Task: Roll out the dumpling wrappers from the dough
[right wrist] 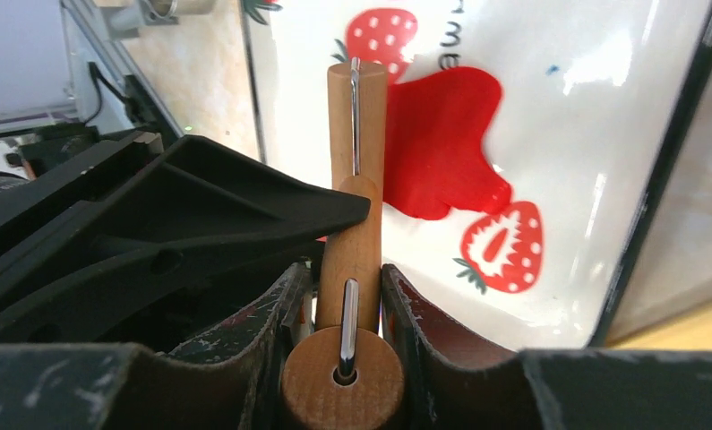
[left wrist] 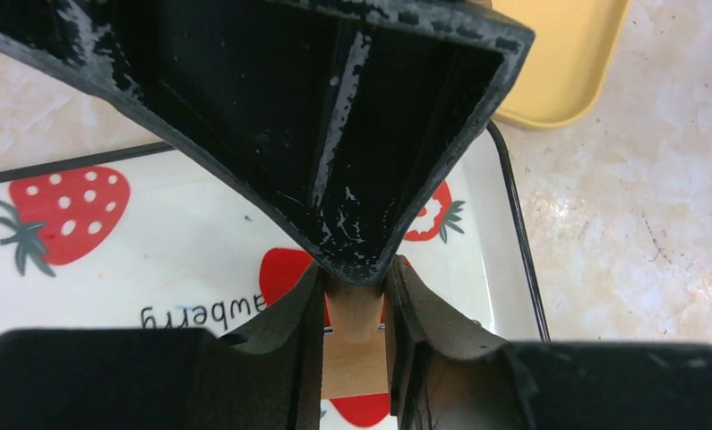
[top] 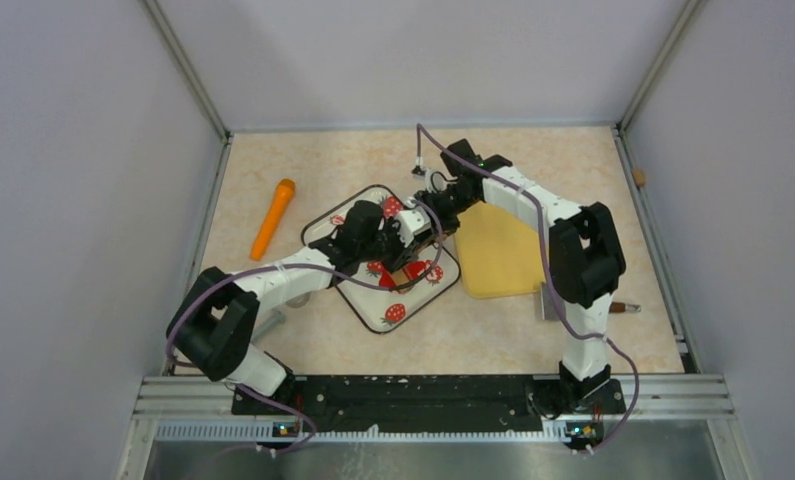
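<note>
Strawberry tray [top: 420, 297]: white with a black rim and printed strawberries. It lies on the tabletop [top: 323, 160], and both arms meet over it.
Dough [right wrist: 437, 143]: one flattened red blob with an irregular edge, inside the strawberry tray, reaching a printed strawberry and well apart from the rim.
Dumpling wrappers: no neat round disc shows in any view.
Roller [right wrist: 372, 125]: a small wooden roller with a metal wire, held over the tray across the dough. It cannot be told whether it presses on the dough.
Right claw [right wrist: 347, 287]: clamped on the wooden handle of the roller.
Left claw [left wrist: 356, 296]: also clamped on a wooden part of the roller, just beside the right claw, above the tray.
Yellow board [top: 498, 255]: just beside the tray, on the side of the right arm.
Step, as judged: flattening the dough. The task looks far from done, since no dumpling wrappers are made.
Risk, uneven arms: the left claw and right claw hold one stiff tool, so if one pushes more, the roller may twist or slip out.
Risk, too much pressure: the tray may slide toward the yellow board.
Risk, sticking: the soft dough may cling to the roller and tear.
</note>
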`<state>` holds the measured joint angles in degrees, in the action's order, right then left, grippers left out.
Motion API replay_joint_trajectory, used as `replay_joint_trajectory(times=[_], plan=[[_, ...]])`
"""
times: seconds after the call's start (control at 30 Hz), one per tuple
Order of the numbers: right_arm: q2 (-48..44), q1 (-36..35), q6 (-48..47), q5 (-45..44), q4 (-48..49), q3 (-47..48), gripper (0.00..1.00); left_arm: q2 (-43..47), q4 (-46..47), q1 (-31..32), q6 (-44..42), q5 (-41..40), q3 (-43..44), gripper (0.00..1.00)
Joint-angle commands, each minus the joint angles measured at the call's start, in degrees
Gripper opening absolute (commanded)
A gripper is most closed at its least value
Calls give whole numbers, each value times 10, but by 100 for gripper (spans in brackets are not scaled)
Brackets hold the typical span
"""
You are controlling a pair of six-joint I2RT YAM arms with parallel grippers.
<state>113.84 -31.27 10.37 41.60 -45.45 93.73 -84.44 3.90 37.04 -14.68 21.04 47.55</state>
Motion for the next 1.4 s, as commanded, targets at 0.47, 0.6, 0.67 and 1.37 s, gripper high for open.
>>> replay_joint_trajectory(times=[0.47, 0.6, 0.67, 1.37], plan=[[52, -22, -57, -32, 95, -46, 0, -40, 92, 30, 40, 79, -17, 0], [61, -33, -50, -30, 98, -46, 0, -31, 91, 28, 51, 79, -31, 0], [66, -37, -46, -30, 100, -45, 0, -27, 90, 26, 51, 78, -37, 0], [74, -67, -3, 18, 115, 27, 0, 70, -21, 2, -1, 94, -47, 0]])
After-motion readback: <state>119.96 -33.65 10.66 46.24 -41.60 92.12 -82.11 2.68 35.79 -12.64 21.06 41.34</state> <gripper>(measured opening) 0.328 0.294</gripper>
